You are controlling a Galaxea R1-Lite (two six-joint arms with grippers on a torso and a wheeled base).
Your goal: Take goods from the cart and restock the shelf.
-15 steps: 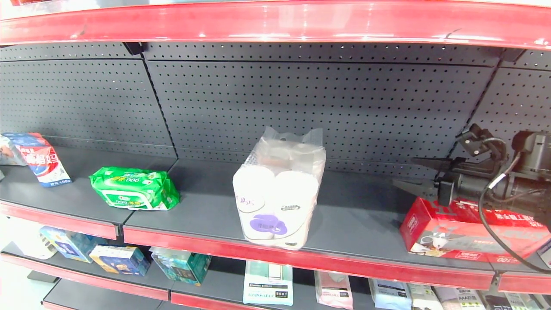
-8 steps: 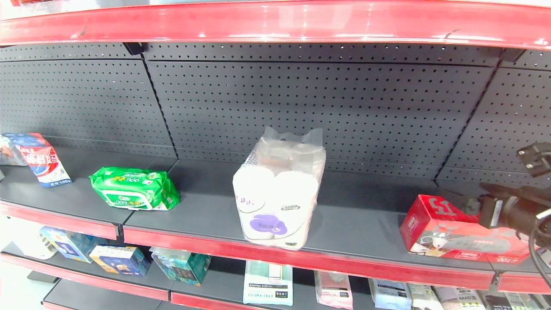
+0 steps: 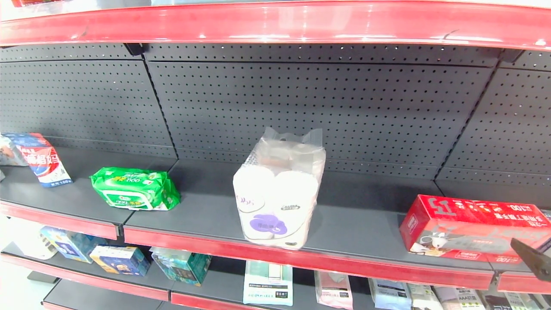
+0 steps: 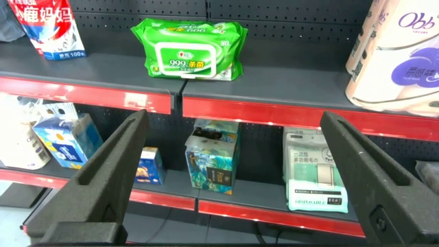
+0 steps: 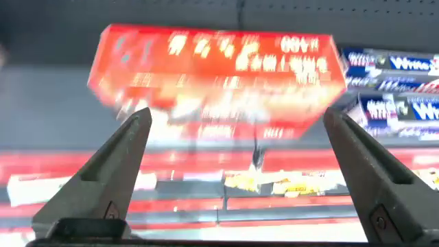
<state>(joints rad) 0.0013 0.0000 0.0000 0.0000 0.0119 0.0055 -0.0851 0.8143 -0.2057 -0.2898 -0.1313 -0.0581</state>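
Note:
A red box lies flat at the right end of the grey shelf. In the right wrist view my right gripper stands open in front of the red box, a little back from it, with nothing between its fingers. One of its fingers shows at the lower right edge of the head view, below the box. My left gripper is open and empty, low in front of the shelves, facing a green wipes pack.
On the same shelf stand a wrapped pack of toilet rolls, the green wipes pack and a red and blue bag. A lower shelf holds several boxes and packets. A red-edged shelf hangs overhead.
My right arm has drawn back from the red box, off to the right. The box stays on the shelf where it lay.

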